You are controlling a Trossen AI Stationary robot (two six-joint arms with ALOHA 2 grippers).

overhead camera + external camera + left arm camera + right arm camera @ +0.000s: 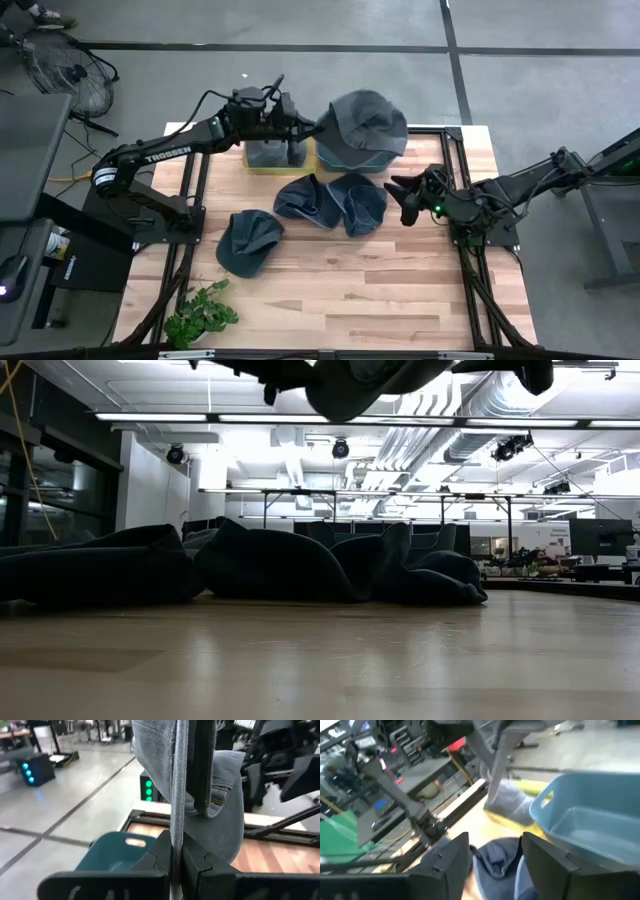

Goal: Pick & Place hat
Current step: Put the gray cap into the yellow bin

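Observation:
My left gripper [312,127] reaches in from the table's left and is shut on a grey denim hat [367,122]. The hat hangs in the air over a blue bin at the far side; in the low view this hat [360,380] shows at the top edge. In the left wrist view the hat [227,780] fills the middle. Three more dark blue hats lie flat on the wood: one [249,241], a second [305,199] and a third [358,203]. My right gripper [405,196] waits open just right of the third hat, touching nothing. My left gripper pinches the hat's brim edge [175,795] between its two shut fingers [197,860]. The cloth runs as a thin strip straight between them. The fingers come in level from the table's left. The hat is lifted clear, with its crown [227,780] beyond the fingers above the bin.
A yellow-green bin stands left of the blue one, under my left arm. The blue bin [590,820] shows in the right wrist view. A small green plant [200,315] sits at the near left corner. The near half of the table [350,300] is bare wood.

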